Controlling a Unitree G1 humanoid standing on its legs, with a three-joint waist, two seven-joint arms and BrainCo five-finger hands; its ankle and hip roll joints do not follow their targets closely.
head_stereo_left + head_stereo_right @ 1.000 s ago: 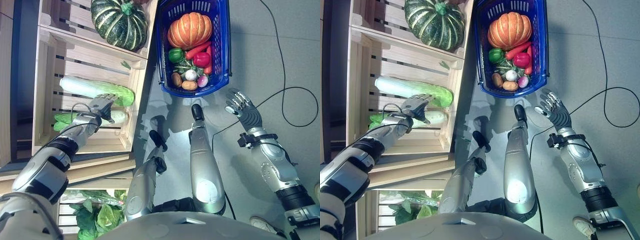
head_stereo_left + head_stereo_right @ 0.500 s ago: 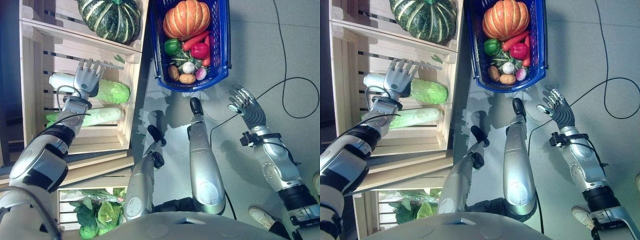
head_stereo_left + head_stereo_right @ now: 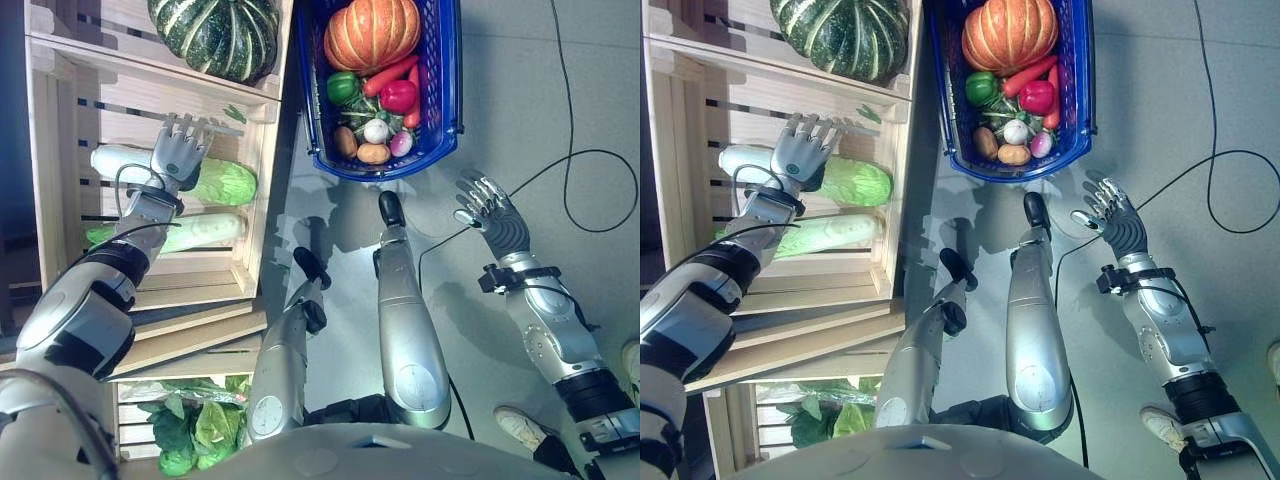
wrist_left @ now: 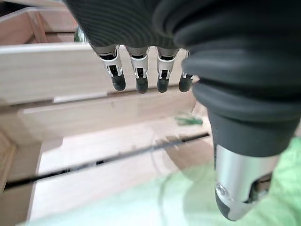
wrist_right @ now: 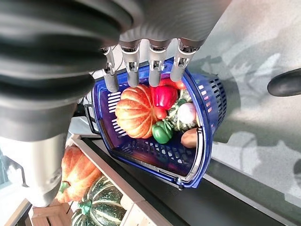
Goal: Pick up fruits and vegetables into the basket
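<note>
A blue basket [image 3: 380, 172] stands on the floor, holding an orange pumpkin [image 3: 372, 33], peppers, a carrot and small round vegetables. To its left, a wooden crate [image 3: 262, 190] holds a pale green cabbage [image 3: 225, 183] and a second long green vegetable [image 3: 195, 232]. My left hand [image 3: 176, 155] hovers over the cabbage, open, fingers [image 4: 137, 70] straight and spread, with the pale green cabbage [image 4: 155, 202] just under the palm. My right hand [image 3: 492, 215] hangs open over the floor, near the basket's [image 5: 197, 155] right corner, holding nothing.
A striped green pumpkin [image 3: 212, 35] lies in the crate compartment behind the cabbage. An orange pumpkin [image 5: 77, 174] sits in a crate beyond the basket. Leafy greens [image 3: 195, 435] fill a lower crate by my left side. A shoe [image 3: 518, 425] shows at the lower right.
The camera has shifted a little. My left hand moved from the nearer long vegetable back over the cabbage and kept its fingers spread. My right hand has barely moved.
</note>
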